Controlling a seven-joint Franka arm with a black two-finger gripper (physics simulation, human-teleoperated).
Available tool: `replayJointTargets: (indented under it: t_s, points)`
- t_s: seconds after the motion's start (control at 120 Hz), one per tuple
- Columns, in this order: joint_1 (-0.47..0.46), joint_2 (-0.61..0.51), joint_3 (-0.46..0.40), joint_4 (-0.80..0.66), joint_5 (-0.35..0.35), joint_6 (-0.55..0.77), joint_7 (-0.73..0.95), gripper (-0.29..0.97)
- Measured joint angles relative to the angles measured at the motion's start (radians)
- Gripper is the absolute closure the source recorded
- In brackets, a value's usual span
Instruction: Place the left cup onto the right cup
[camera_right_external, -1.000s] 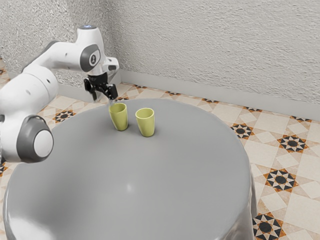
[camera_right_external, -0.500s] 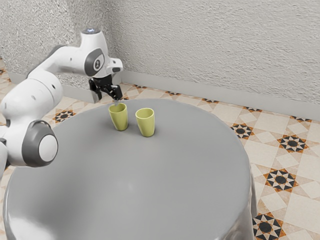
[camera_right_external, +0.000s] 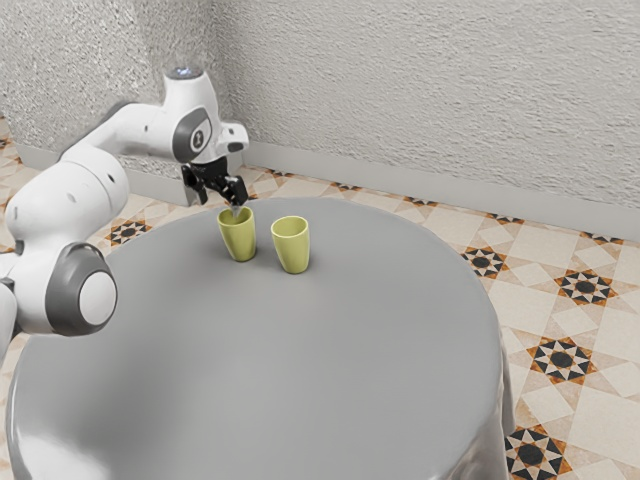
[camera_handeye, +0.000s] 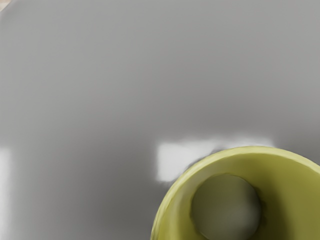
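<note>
The tool (camera_right_external: 233, 208) hangs low at the end of the white arm (camera_right_external: 150, 130). Its tip is right at the rim of the left cup (camera_right_external: 238, 236). I cannot tell if the tool is spread or pressed together, or if it touches the cup.

The left cup is just under the tool. It is yellow-green and stands upright on the gray surface (camera_right_external: 300, 370), with its open top facing up. In the wrist view the same cup (camera_handeye: 295, 200) sits right below the hand, and you look down into it. The round bottom inside is grayer than the walls. On the surface (camera_handeye: 100, 80), just beside the cup's rim, is a bright patch of light (camera_handeye: 175, 160).

A little farther from the tool, toward the exterior view's right, stands the right cup (camera_right_external: 291, 244). It has the same color and shape and is upright too. The two cups are near each other with a small gap between them, so they do not touch. Neither cup sits on the other.

Farther out, the surface is big and round. It spreads away from the tool toward the camera, and the cups stand near its far edge.

The arm bends back from the tool toward the exterior view's left. It has fat white parts and gray round caps.

Farthest from the tool are the floor (camera_right_external: 560, 290), with pale tiles and dark star shapes, and the rough pale wall (camera_right_external: 420, 90) behind everything.
</note>
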Motion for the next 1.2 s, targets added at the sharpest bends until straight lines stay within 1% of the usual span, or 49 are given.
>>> replayJointTargets:
  t_s: [0.967,1.05,1.2]
  points:
    - [0.002,0.020,0.005,-0.049,-0.001,0.044,-0.006,0.00]
    - [0.002,0.020,0.006,-0.050,0.000,0.045,-0.007,0.05]
    - [0.002,0.020,0.007,-0.050,0.000,0.047,-0.010,0.20]
